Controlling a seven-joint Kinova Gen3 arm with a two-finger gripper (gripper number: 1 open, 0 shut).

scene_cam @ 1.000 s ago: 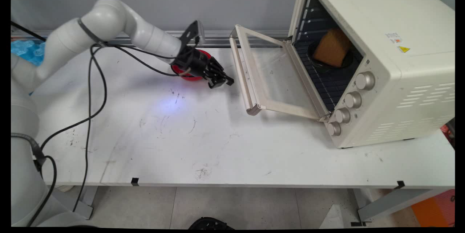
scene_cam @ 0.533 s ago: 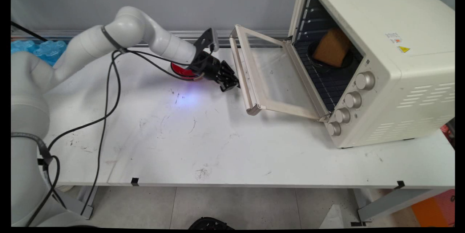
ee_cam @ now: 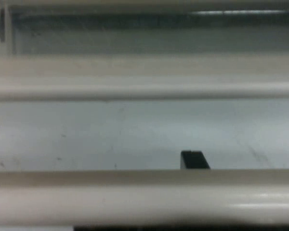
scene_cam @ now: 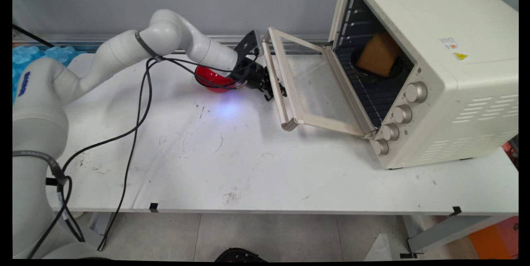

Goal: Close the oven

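Note:
My gripper [scene_cam: 274,90] is low over the table, right against the left side of the handle bar [scene_cam: 276,79] of the toaster oven's open door [scene_cam: 314,88]. The door hangs down flat toward the left, glass pane up. In the hand view the cream handle bar [ee_cam: 144,197] runs across the bottom very close to the camera, and a small black tip of the gripper [ee_cam: 195,160] pokes up past it. A red bowl [scene_cam: 210,78] sits on the table just behind my wrist. Inside the cream oven [scene_cam: 447,63] a brown block [scene_cam: 379,54] rests on a dark round dish on the rack.
The oven fills the table's right side, with its knobs [scene_cam: 401,113] facing front. Black cables [scene_cam: 136,121] hang from the arm down over the table's left part. Blue crumpled material [scene_cam: 25,56] lies at the far left by the wall.
The arm has reached to the right, carrying the gripper from beside the red bowl up to the door's handle bar. The bowl, oven and door have stayed put.

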